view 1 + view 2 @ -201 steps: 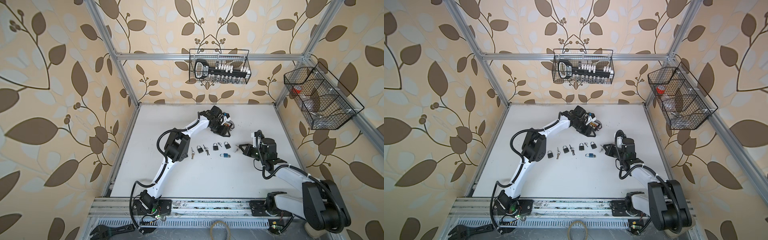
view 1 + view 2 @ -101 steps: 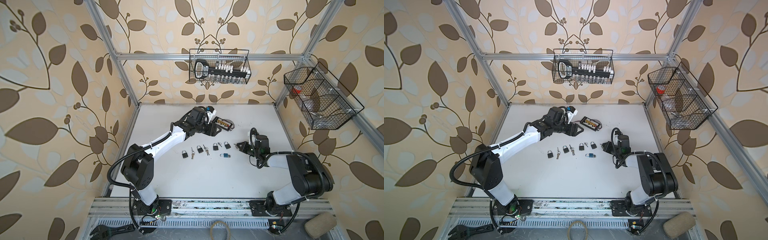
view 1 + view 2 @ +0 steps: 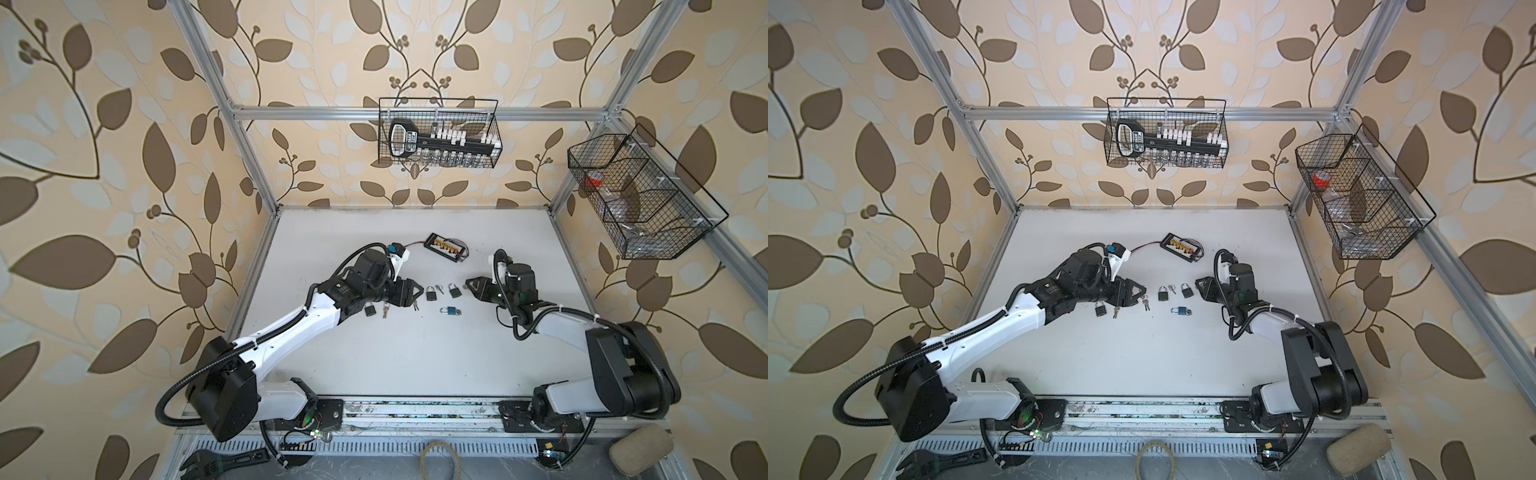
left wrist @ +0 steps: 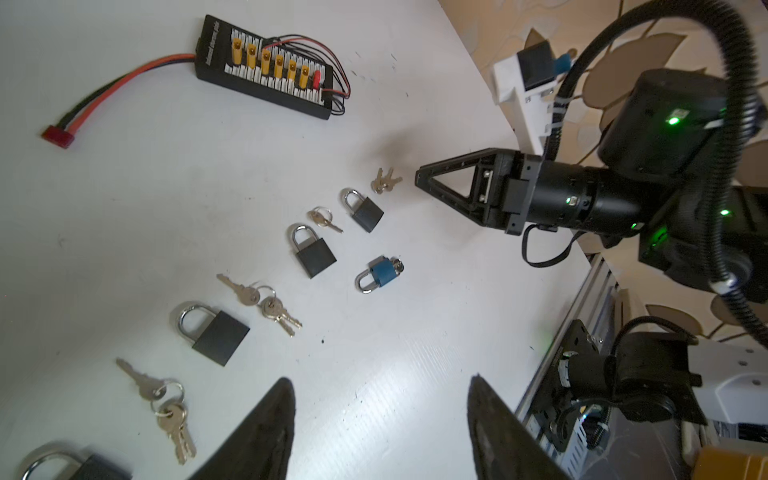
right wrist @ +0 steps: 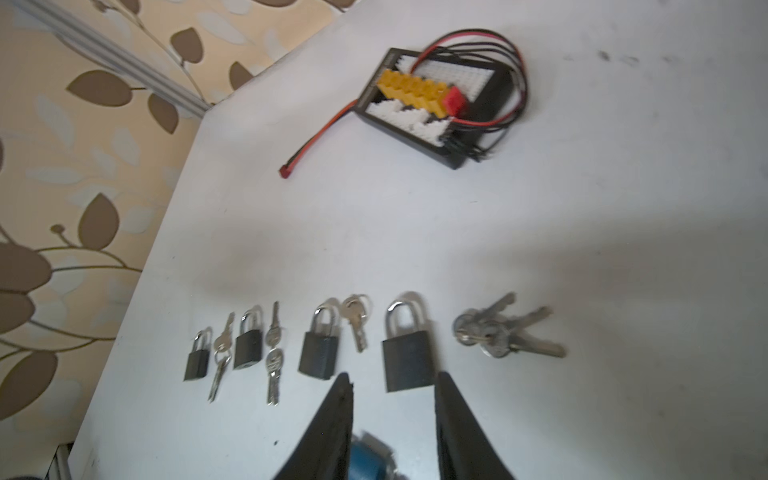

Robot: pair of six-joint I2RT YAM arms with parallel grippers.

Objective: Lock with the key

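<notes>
Blue padlock point(image 3: 451, 310), black padlocks point(image 3: 431, 295), white table point(image 3: 415, 365), beige wallpaper point(image 3: 124, 187) patterned with brown leaves.

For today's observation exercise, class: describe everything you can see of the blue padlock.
The blue padlock has a blue body, plastic-looking or coated, and a shiny metal shackle that looks closed. Something silvery, perhaps a key ring, sits at its keyhole end. It lies flat on the white table, alone, set apart from the row of black padlocks, on the side nearer the arm bases. Nothing holds it.
</notes>
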